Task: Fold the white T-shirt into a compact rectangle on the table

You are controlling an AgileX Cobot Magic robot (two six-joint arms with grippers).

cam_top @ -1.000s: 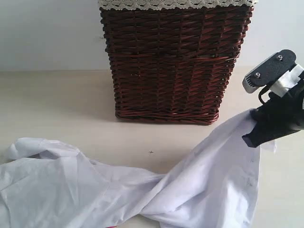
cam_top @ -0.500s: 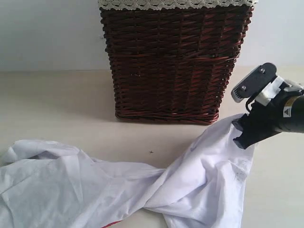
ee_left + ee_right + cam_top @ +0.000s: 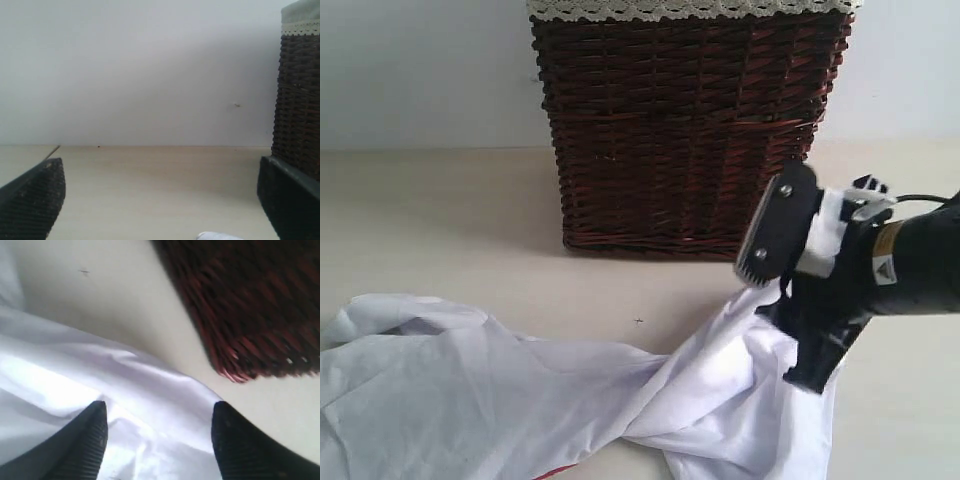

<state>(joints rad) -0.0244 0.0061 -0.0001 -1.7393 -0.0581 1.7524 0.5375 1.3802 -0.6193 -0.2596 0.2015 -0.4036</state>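
1. Starting with the exterior view: the white shirt [image 3: 470, 390] lies crumpled on the table [image 3: 440, 220], spread from the near left across to the right, in front of the basket [image 3: 680, 130] and not touching it.
2. The basket is dark brown wicker and stands upright at the back centre, with lace trim [image 3: 690, 8] along its top edge.
3. The right gripper [image 3: 795, 340] is in the air above the right end of the shirt. From this angle I cannot tell how wide the jaws stand.
4. A sliver of red shows at the shirt's near edge, and a dark speck [image 3: 638, 321] sits on the bare table between shirt and basket.
5. Left wrist view: the left gripper [image 3: 160, 210] is spread wide with nothing between its fingers [image 3: 35, 200], only bare table [image 3: 150, 170] beyond.
6. The basket [image 3: 300, 100] shows at one edge, a plain pale wall [image 3: 140, 70] stands behind the table, and a tiny bit of the shirt [image 3: 217, 236] peeks in at the frame edge.
7. Right wrist view: the right gripper [image 3: 160, 440] has its fingers [image 3: 85, 445] well apart, with the jaws open. The shirt [image 3: 125, 385] lies under them, not pinched.
8. The basket [image 3: 250, 300] corner is near the shirt's edge, with a strip of bare table [image 3: 115, 295] between them.
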